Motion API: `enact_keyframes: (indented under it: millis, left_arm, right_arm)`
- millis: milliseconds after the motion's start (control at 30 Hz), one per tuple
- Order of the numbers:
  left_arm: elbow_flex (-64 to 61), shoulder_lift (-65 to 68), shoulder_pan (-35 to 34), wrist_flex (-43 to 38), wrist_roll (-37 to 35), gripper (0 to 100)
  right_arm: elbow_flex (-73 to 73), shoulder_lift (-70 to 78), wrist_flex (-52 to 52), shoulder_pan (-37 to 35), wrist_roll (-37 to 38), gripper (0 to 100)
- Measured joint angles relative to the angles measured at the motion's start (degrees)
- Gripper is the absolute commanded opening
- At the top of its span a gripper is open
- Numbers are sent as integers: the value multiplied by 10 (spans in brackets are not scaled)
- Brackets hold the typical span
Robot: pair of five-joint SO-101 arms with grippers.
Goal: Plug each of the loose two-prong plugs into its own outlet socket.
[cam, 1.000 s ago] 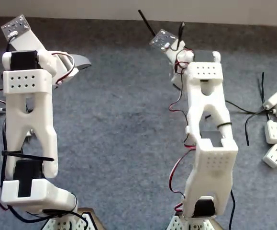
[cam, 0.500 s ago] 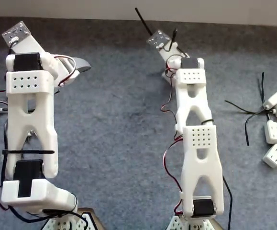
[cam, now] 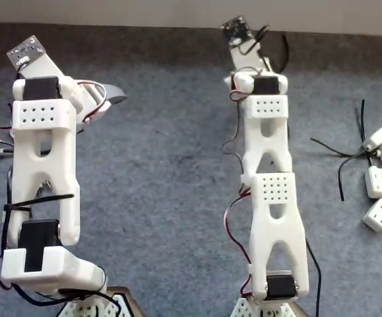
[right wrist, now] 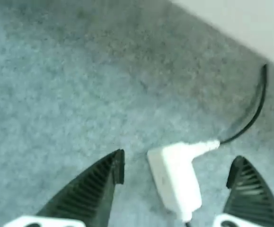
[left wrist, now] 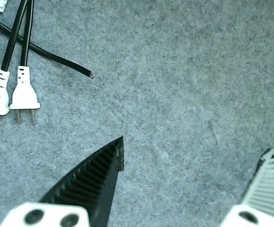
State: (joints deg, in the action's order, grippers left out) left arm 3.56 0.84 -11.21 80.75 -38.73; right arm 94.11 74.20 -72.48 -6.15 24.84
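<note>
A: Rough grey carpet. On it, left gripper spread wide; two white plugs near, cords cut off.

B: And right gripper is spread, straddling a blurred white block. Boxy sockets at 3 o'clock.

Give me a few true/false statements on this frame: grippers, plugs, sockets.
1. The left gripper is open above bare carpet. True.
2. The right gripper is shut on a white connector. False: its jaws stand wide apart, with the connector between them and touching neither finger.
3. Two white two-prong plugs lie side by side, unplugged, prongs bare. True.
4. The outlet sockets sit between the two arms. False: they lie on the carpet on the outer side of the right arm.
</note>
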Motion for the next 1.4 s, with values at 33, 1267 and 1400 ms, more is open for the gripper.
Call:
enact_keyframes:
  millis: [33,1267,1400]
  left_arm:
    - [-11,0,0,-13,-1,415]
    - [-221,0,52,-210,-69,415]
    - [-221,0,52,-210,-69,415]
  right_arm:
    - [0,-7,-14,2,-3,334]
    - [-198,-97,7,390,-218,328]
    - [-198,-62,32,393,-219,229]
